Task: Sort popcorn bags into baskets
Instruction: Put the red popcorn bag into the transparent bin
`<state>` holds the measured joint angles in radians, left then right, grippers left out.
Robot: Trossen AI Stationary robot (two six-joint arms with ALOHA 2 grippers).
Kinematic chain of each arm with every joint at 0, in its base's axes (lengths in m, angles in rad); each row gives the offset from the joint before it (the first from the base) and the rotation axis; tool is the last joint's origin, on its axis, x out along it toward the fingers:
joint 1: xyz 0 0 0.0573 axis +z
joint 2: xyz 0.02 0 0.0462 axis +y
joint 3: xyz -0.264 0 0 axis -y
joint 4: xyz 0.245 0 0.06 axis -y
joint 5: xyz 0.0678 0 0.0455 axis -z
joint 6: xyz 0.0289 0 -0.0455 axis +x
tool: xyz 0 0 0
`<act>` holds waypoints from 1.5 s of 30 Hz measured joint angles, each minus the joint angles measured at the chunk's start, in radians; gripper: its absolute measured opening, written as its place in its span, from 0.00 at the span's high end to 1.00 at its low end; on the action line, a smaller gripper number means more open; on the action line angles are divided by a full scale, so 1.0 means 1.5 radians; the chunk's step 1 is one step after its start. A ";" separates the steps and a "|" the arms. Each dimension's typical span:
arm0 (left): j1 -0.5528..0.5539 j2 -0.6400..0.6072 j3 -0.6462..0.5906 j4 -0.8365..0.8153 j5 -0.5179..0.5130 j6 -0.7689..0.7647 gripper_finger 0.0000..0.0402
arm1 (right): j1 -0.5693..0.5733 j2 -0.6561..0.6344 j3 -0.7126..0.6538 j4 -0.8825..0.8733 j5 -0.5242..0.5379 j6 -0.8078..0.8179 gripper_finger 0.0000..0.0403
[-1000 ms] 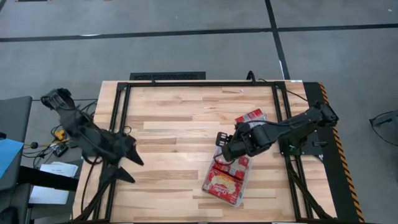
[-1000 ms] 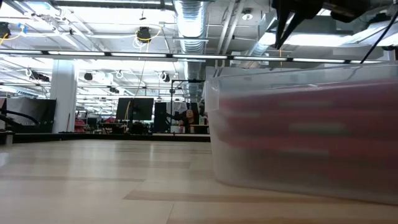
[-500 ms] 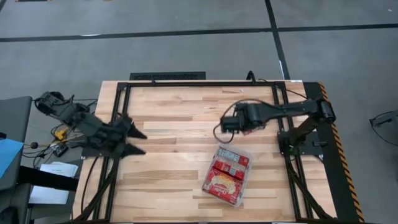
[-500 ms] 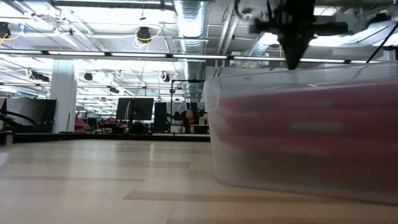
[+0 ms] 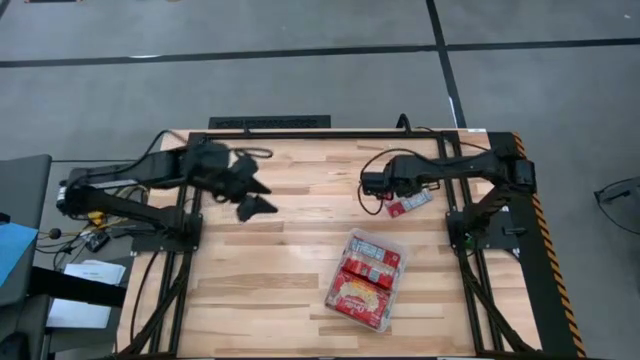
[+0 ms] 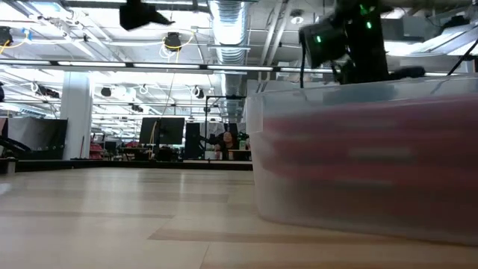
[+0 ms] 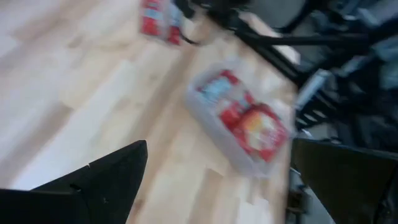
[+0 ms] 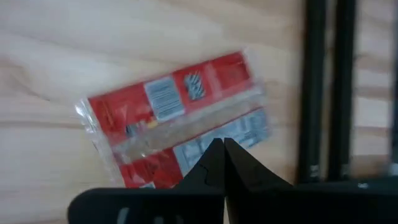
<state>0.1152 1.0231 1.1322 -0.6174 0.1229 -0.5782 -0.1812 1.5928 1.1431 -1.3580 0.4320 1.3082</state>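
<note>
Nearest the front edge of the wooden table [image 5: 280,290] sits the clear plastic tray [image 5: 365,280], right of centre, set at a slant. It holds several red popcorn bags [image 5: 362,287] lying flat, the front one's yellow picture panel facing up. In the low view the tray's wall [image 6: 358,157] fills the right side, with red showing dimly through it.

Farther back, one loose popcorn bag [image 5: 410,203] lies flat on the wood, well apart from the tray and just beside the right frame rail [image 5: 447,190]. The right wrist view shows it label side up [image 8: 174,118], white-blue patches visible. The right gripper [image 5: 372,186] hangs above the table just left of that bag; its fingers [image 8: 217,163] are pressed together, tips meeting, holding nothing.

The left gripper [image 5: 252,190] is out over the rear left part of the table, raised clear of the surface. Its fingers [image 7: 106,180] stand wide apart and empty, the tray [image 7: 239,121] showing between them.
</note>
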 joint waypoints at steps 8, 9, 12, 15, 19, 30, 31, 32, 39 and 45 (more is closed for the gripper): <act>0.106 0.059 0.000 -0.004 0.032 0.065 0.03 | -0.001 0.000 -0.159 0.177 -0.067 0.000 0.94; 0.117 0.064 0.000 -0.008 0.047 0.074 0.03 | -0.003 0.000 -0.170 0.197 -0.075 0.000 0.94; 0.145 0.079 0.000 -0.017 0.085 0.097 0.03 | -0.004 0.000 -0.195 0.257 -0.095 -0.001 0.95; 0.169 0.084 0.000 -0.029 0.113 0.112 0.03 | -0.004 0.000 -0.199 0.329 -0.100 -0.020 0.97; 0.196 0.083 -0.006 -0.033 0.140 0.122 0.03 | -0.002 0.006 -0.198 0.434 -0.110 -0.036 0.96; 0.251 0.081 -0.015 -0.028 0.232 0.149 0.03 | 0.034 0.042 -0.056 0.457 0.041 -0.155 0.97; 0.254 0.081 -0.015 -0.028 0.239 0.154 0.03 | 0.033 0.042 -0.041 0.434 0.042 -0.158 0.97; 0.257 0.081 -0.015 -0.029 0.241 0.157 0.03 | 0.030 0.042 -0.033 0.405 0.044 -0.147 0.97; 0.265 0.081 -0.015 -0.023 0.226 0.157 0.03 | 0.014 0.043 -0.062 0.277 0.028 0.003 0.96; 0.268 0.079 -0.015 -0.025 0.207 0.164 0.03 | 0.033 0.079 -0.095 0.315 0.006 0.041 0.97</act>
<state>0.5175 1.1418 1.1091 -0.6545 0.4334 -0.3317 -0.1313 1.7107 1.0008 -0.8855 0.4412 1.3695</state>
